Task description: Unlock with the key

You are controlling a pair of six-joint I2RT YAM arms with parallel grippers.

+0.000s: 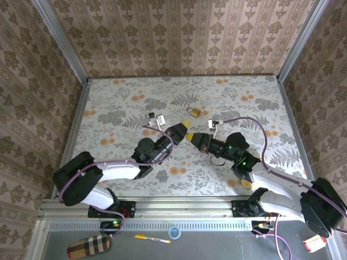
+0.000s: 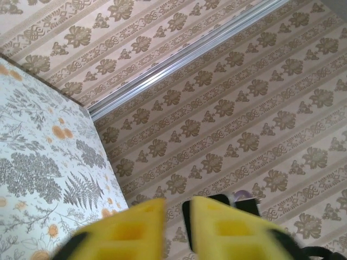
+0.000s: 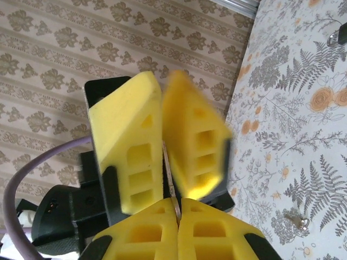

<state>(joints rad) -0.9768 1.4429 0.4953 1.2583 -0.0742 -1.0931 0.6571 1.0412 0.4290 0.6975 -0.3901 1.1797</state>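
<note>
Right gripper (image 3: 176,203): jaws fully closed, yellow pads pressed flat together. A thin dark sliver is nipped in the seam and stands up out of it. This reads as the key (image 3: 169,181) seen edge-on; its head cannot be made out.

Left gripper (image 3: 163,138): set tip to tip against the right one, jaws a narrow slot apart. The sliver runs up into that slot. Whether either left pad touches it cannot be told, as one pad is blurred. The left wrist view confirms the slim gap between that gripper's own fingers (image 2: 122,233).

In the overhead view the two grippers, left (image 1: 185,125) and right (image 1: 191,137), meet nose to nose over the middle of the table (image 1: 119,92), both clear of its surface.

Surroundings: the brass padlock (image 1: 193,112) lies on the table just beyond the meeting tips, apart from both.

Clearance: the patterned back wall (image 1: 179,38) is well beyond the padlock. The metal side rails (image 1: 76,116) are well apart from the tips on either hand. Open tabletop lies to the left, to the right and beyond the padlock.
</note>
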